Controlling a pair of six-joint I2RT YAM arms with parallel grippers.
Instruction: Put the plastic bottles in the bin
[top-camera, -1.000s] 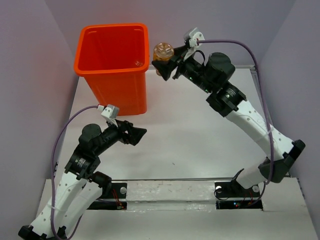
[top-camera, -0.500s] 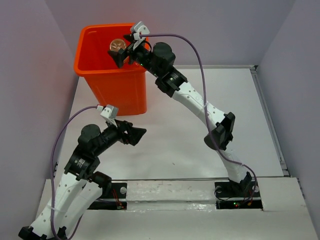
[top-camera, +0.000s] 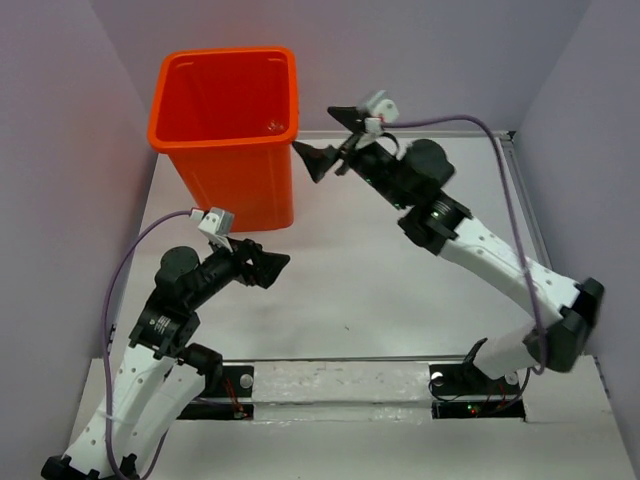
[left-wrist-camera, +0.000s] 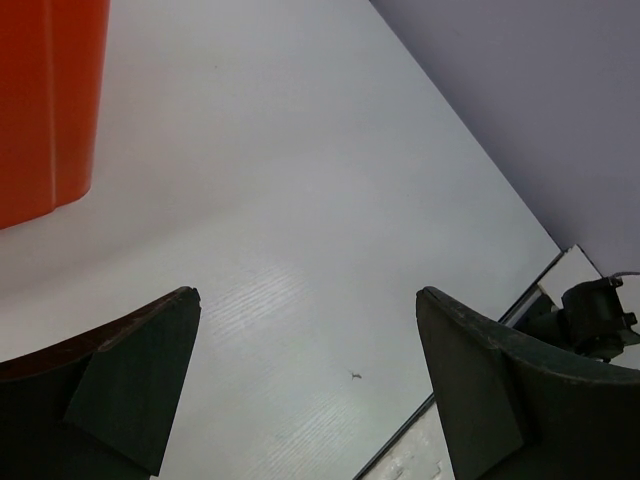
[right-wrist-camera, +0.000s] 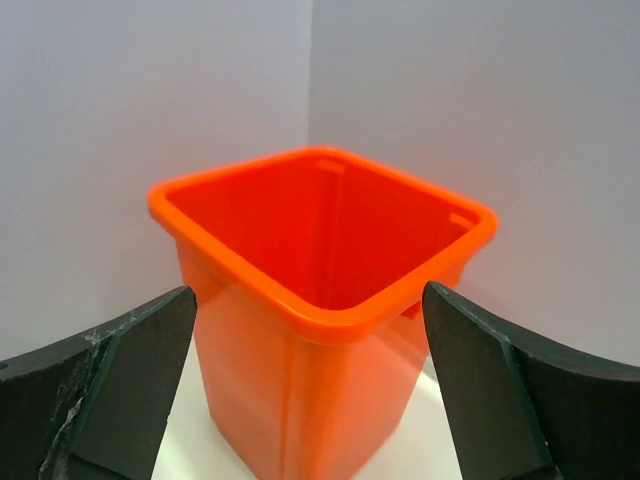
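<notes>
The tall orange bin (top-camera: 228, 140) stands at the far left of the table, and something clear and shiny shows inside it near the right wall. No plastic bottles show outside the bin in any view. My right gripper (top-camera: 328, 137) hovers just right of the bin's rim, open and empty. In the right wrist view the bin (right-wrist-camera: 320, 300) fills the space ahead of the spread right gripper (right-wrist-camera: 308, 295). My left gripper (top-camera: 272, 268) hangs open over the table in front of the bin. The left wrist view shows the left gripper (left-wrist-camera: 307, 295) with only bare table between its fingers.
White table (top-camera: 380, 270) is enclosed by pale purple walls. A lower corner of the bin (left-wrist-camera: 40, 100) sits at the upper left of the left wrist view. The right arm's base (left-wrist-camera: 590, 315) shows at that view's right edge.
My right gripper carried an orange bottle from beside the bin to over its opening, opened, and has drawn back to the right, empty. The left arm has not moved.
</notes>
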